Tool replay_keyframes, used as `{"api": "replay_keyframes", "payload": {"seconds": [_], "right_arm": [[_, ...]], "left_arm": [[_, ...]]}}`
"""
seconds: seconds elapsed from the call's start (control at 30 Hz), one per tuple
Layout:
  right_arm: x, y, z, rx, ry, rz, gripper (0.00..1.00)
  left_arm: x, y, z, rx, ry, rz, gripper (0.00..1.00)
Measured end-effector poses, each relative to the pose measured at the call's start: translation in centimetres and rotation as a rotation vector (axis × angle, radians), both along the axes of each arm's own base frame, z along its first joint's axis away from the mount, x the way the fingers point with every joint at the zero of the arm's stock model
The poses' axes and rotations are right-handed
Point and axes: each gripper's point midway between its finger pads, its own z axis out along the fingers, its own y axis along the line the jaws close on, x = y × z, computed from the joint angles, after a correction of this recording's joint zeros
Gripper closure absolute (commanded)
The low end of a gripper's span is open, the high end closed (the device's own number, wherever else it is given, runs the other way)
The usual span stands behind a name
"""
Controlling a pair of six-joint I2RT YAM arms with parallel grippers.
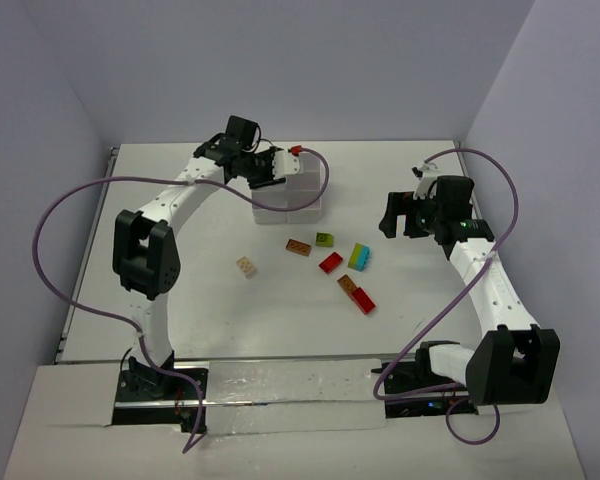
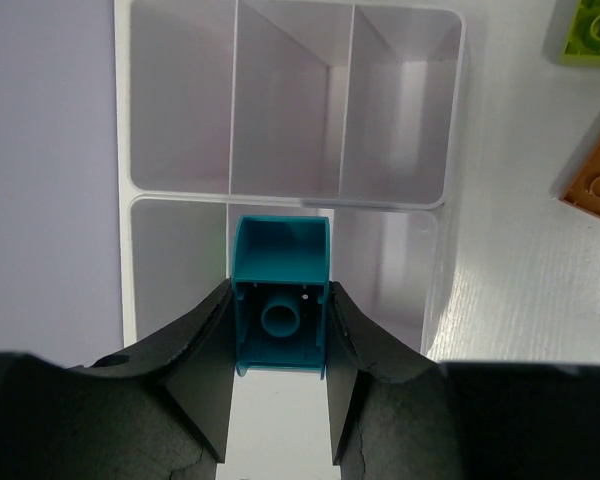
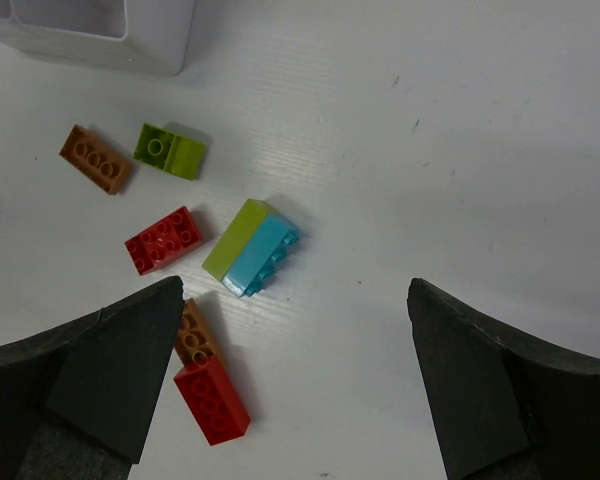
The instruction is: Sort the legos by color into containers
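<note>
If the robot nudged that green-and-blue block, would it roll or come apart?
Likely slides, not rolls: the lime-and-cyan block has flat faces and lies studs-sideways on the smooth table. It looks like stiff, hard plastic. Being two joined bricks, a hard knock might split it.

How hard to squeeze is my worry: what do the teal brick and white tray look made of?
Teal brick: hard moulded plastic, smooth satin; crisp edges, hollow underside with a tube. Tray: thin white plastic, glossy, perhaps translucent; walls show soft reflections.
</note>
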Motion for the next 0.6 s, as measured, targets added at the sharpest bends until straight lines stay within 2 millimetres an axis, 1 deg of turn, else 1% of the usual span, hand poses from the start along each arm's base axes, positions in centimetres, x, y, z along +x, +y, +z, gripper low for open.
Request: {"api": "replay_keyframes", "payload": {"seconds": [0.07,0.3,0.4,0.6], "right_arm": [[0.0,0.0,0.0,0.000,0.001,0.000,0.00],[0.0,0.0,-0.2,0.000,0.008,0.000,0.00],[0.0,0.0,-0.3,0.000,0.009,0.000,0.00],[0.1,0.0,-0.3,0.000,0.009,0.000,0.00]], "left_arm": [[0.2,0.1,-0.5,0.013,-0.001,-0.005,0.80],[1.2,0.9,-2.1,0.039,0.003,0.016,0.79],[1.7,1.3,-2.3,0.043,-0.004,0.030,0.75],[2.5,1.8,-2.9,0.053,-0.015,0.049,0.62]]}}
